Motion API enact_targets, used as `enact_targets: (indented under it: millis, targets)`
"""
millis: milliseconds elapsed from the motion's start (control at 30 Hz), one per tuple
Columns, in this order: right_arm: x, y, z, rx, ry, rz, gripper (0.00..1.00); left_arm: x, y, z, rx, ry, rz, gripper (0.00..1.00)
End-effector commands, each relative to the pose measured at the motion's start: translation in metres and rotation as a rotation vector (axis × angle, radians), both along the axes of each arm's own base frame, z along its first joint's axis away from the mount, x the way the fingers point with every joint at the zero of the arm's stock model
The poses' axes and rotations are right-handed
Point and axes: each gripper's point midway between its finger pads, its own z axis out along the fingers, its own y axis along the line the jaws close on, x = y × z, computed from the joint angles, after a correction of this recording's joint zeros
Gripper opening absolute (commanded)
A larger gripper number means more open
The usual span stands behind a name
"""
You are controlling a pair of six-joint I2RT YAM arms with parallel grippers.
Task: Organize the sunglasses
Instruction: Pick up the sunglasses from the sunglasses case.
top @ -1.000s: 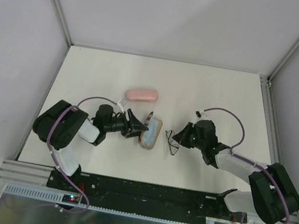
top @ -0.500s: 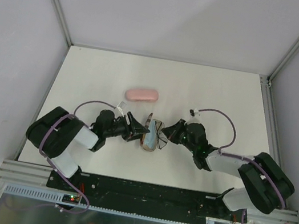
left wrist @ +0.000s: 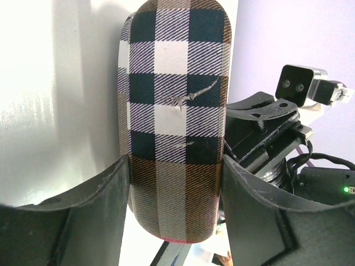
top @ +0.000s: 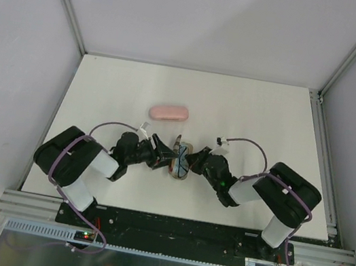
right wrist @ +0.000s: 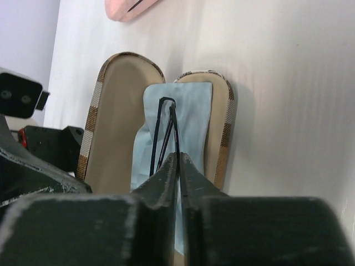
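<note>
Thin black wire-framed sunglasses (right wrist: pixel 165 133), edge-on, pinched in clenched right tool (right wrist: pixel 178 160), over light blue cloth (right wrist: pixel 194 111) inside open black-and-white checkered oblong case (left wrist: pixel 175 83). Left tool (left wrist: pixel 175 166) grasps case shell.

A fixed camera high above the near edge of the table (top: pixel 269 121) looks steeply down on the whole surface, with the checkered case (top: pixel 180 161) small at mid-frame. The left wrist camera sits close on the case's left, facing right along the tabletop. The plaid outer shell fills its view, and the right arm's wrist camera (left wrist: pixel 302 86) shows just beyond, while that camera looks back from the case's right, close and slightly downward, over the sunglasses (right wrist: pixel 166 133) into the open halves. All three views share the case; the overhead and right wrist views also take in the pink case (top: pixel 169 112) behind it.
</note>
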Motion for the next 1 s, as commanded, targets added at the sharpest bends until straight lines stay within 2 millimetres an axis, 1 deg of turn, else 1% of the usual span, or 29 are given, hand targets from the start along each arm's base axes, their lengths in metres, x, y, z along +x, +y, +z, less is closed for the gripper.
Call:
enact_targets:
  millis: [0,67,100,233,300,367,433,500,533,600,700,733,833,967]
  targets:
    - [0.013,-0.001,0.015,0.046,-0.071,-0.085,0.14,0.008,-0.011,0.024,-0.060,-0.072,-0.016,0.57]
    - [0.012,-0.006,0.010,0.010,-0.060,-0.104,0.26,0.009,-0.011,0.024,-0.060,-0.075,-0.018,0.57]
    - [0.011,-0.009,0.008,-0.011,-0.056,-0.112,0.29,0.009,-0.011,0.023,-0.059,-0.075,-0.019,0.57]
    - [0.009,-0.023,0.012,-0.084,-0.055,-0.129,0.35,0.009,-0.011,0.021,-0.052,-0.079,-0.024,0.57]
    - [0.008,-0.030,0.020,-0.108,-0.059,-0.134,0.37,0.009,-0.012,0.020,-0.048,-0.080,-0.030,0.57]
    - [0.005,-0.037,0.025,-0.131,-0.053,-0.124,0.41,0.009,-0.012,0.019,-0.044,-0.086,-0.035,0.57]
    - [0.001,-0.041,0.028,-0.156,-0.050,-0.096,0.44,0.009,-0.012,0.019,-0.040,-0.091,-0.039,0.57]
    - [-0.006,-0.043,0.029,-0.186,-0.042,-0.049,0.44,0.009,-0.013,0.018,-0.037,-0.097,-0.048,0.57]
    - [-0.009,-0.039,0.032,-0.190,-0.043,-0.006,0.43,0.008,-0.014,0.017,-0.035,-0.097,-0.053,0.57]
    - [-0.016,-0.034,0.031,-0.234,-0.028,0.062,0.44,0.008,-0.013,0.015,-0.030,-0.093,-0.056,0.57]
    - [-0.026,-0.026,0.025,-0.304,0.008,0.163,0.45,0.006,-0.013,0.012,-0.024,-0.091,-0.059,0.57]
    - [-0.026,-0.022,0.026,-0.314,0.014,0.186,0.45,0.006,-0.013,0.012,-0.023,-0.090,-0.061,0.57]
    - [-0.032,-0.013,0.019,-0.338,0.060,0.258,0.45,0.005,-0.013,0.013,-0.024,-0.098,-0.070,0.57]
    - [-0.032,-0.001,0.015,-0.333,0.099,0.308,0.44,0.004,-0.015,0.015,-0.026,-0.111,-0.086,0.57]
